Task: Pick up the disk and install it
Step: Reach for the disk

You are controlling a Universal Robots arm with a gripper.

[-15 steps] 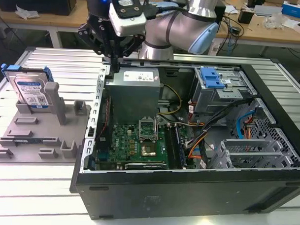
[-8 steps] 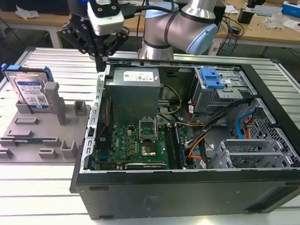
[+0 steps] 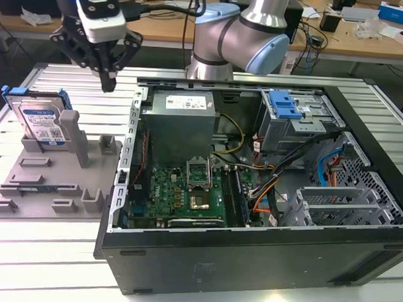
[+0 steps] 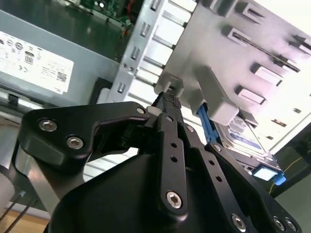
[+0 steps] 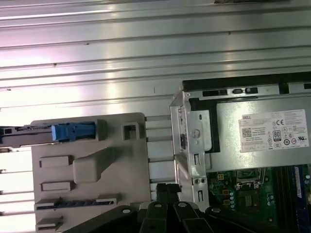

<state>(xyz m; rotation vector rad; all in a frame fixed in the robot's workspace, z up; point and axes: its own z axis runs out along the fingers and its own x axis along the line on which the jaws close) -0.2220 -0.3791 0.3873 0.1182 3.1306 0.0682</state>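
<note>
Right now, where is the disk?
At the exterior view's left, the disk stands on edge in the grey holder tray, beside the open computer case; the claw hangs above, to its right, not touching.

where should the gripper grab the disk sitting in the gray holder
Probably by its free upper edge, pinching across the two flat faces and coming down from above. The disk stands on edge, leaning a little, in the gray holder. Its lower part sits behind the holder's posts, so the sides are partly blocked, while the top with the blue frame sticks up clear.
</note>
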